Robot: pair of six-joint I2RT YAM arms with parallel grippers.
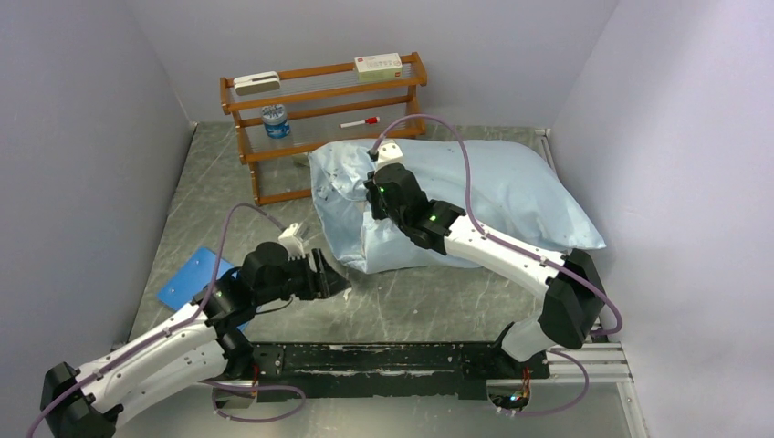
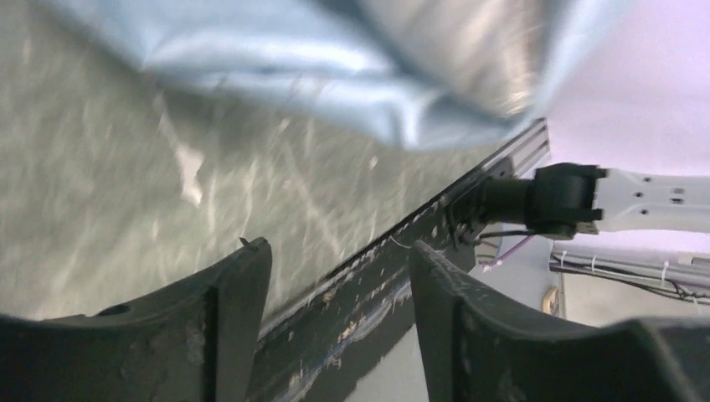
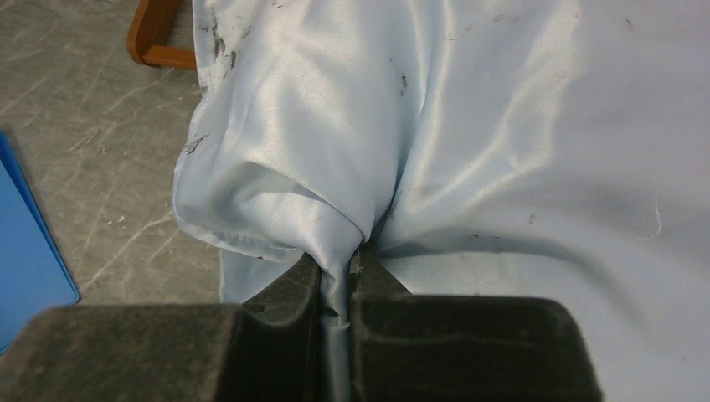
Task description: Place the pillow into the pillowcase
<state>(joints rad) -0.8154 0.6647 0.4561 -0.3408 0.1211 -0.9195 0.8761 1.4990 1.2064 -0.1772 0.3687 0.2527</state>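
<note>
Right gripper (image 3: pixel 339 270) clenched on a fold of the pillowcase (image 1: pixel 484 182); stuffing looks nearly done.
Left gripper (image 2: pixel 339 251) hangs parted and empty beside its near corner; no pillow shows, so the plump pillowcase likely holds it, leaving only the mouth to straighten.

The pillowcase (image 1: pixel 484 182) is pale sky blue, flecked with small dark smudges near its left end; in the right wrist view it looks almost white, perhaps from glare. The table (image 1: pixel 411 306) is mottled grey with pale scratches. Near its left edge lies a bright-blue sheet (image 1: pixel 187 278). The rack (image 1: pixel 315 71) at the far edge is reddish-brown wood. The left arm (image 1: pixel 164 351) and right arm (image 1: pixel 502 248) are white with black joints.
</note>
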